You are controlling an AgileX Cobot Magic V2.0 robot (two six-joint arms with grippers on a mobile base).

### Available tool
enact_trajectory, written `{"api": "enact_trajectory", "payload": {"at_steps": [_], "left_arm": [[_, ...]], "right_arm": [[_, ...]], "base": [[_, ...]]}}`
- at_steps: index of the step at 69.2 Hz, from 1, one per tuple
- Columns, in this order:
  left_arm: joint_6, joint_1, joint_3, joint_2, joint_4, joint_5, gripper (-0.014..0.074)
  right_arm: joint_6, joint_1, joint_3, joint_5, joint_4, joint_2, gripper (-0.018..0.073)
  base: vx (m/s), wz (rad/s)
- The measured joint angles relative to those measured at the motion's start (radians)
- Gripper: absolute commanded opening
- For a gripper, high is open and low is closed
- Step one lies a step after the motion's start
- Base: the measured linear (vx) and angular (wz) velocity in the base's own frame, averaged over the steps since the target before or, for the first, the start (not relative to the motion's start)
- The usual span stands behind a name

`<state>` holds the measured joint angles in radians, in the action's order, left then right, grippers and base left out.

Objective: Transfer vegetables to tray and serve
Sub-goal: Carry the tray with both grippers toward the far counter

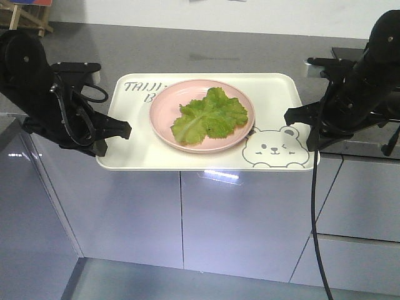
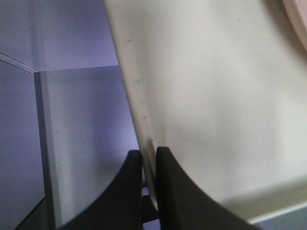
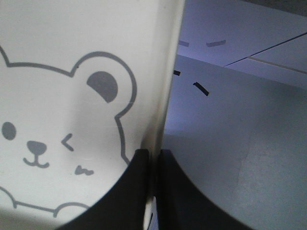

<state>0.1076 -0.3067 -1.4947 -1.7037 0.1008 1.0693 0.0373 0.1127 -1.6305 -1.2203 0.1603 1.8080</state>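
Note:
The cream-white tray (image 1: 134, 153) with the bear face hangs off the counter's front edge, held at both ends. On it stands a round pink plate (image 1: 164, 106) carrying the vegetables (image 1: 209, 115), a green crinkly lettuce bunch. My left gripper (image 1: 123, 131) is shut on the tray's left rim; in the left wrist view the gripper (image 2: 149, 154) pinches the rim of the tray (image 2: 216, 96). My right gripper (image 1: 292, 119) is shut on the tray's right rim. The right wrist view shows the gripper (image 3: 154, 153) clamping the edge of the tray (image 3: 72, 48) beside the bear's ear.
A grey counter (image 1: 206, 50) runs behind the tray. Glossy cabinet fronts (image 1: 244, 219) lie below it. A black cable (image 1: 317, 237) hangs from the right arm. A wooden frame (image 1: 22, 22) stands at the far left.

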Motion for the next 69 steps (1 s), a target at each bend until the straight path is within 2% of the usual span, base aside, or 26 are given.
{"api": "enact_trajectory", "payload": {"at_steps": [69], "left_arm": [[0.000, 0.000, 0.000, 0.000, 0.000, 0.000, -0.0007]], "right_arm": [[0.000, 0.000, 0.000, 0.000, 0.000, 0.000, -0.0004]], "base": [[0.05, -0.04]]}}
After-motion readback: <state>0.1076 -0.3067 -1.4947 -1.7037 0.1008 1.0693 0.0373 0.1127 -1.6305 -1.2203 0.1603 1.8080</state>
